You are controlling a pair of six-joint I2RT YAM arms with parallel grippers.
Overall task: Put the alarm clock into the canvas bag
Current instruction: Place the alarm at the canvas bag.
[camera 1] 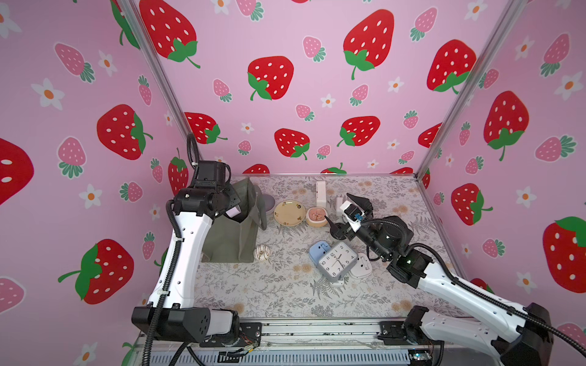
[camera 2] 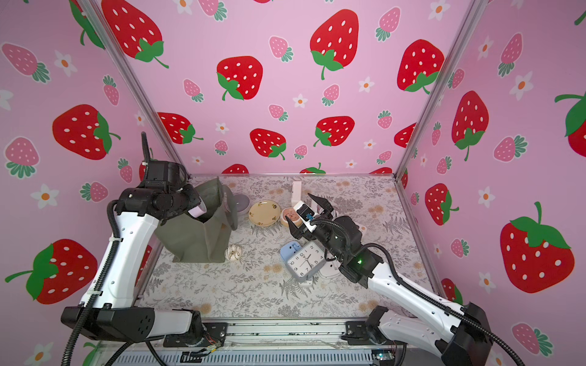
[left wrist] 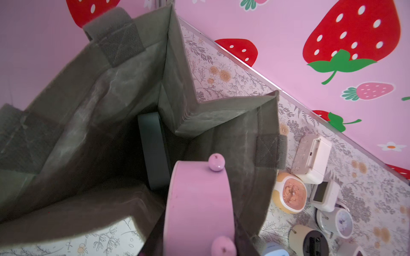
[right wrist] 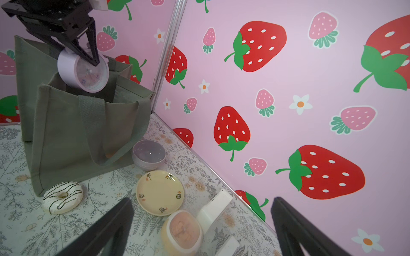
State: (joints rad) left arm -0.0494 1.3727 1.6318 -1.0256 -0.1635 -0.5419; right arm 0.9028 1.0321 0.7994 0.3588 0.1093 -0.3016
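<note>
Here, setting: a flower-printed worktop (camera 1: 285,294) walled with pink strawberry panels; two arms reach over it
left tool (right wrist: 85,58): closed on the alarm clock (right wrist: 85,73); one black finger (right wrist: 92,55) lies across the dial, and the other is hidden behind the clock
alarm clock: round and pale pink, with small knobs on its rim; tilted, the twelve at its low side; held at the open mouth of the canvas bag (camera 1: 231,244), about level with the rim and clear of the bottom
canvas bag: olive-grey and upright at the left rear of the worktop; one loop handle hangs down the outside; a dark flat thing (left wrist: 153,153) stands inside
right tool (camera 1: 336,206): jaws wide apart, nothing between them; it hovers near a yellow clock (camera 1: 316,216) and a white box (camera 1: 321,193), well apart from the bag
dishes: a lilac bowl (right wrist: 149,154) just beside the bag; a cream plate (camera 1: 289,213) between bowl and yellow clock
doughnut (camera 1: 262,252): white icing with dark stripes; just beside the bag's near corner
spare clocks: a grey square clock (camera 1: 337,261) rests on a blue one (camera 1: 318,250); a white one (camera 1: 361,266) is just beside it, under the right arm
</note>
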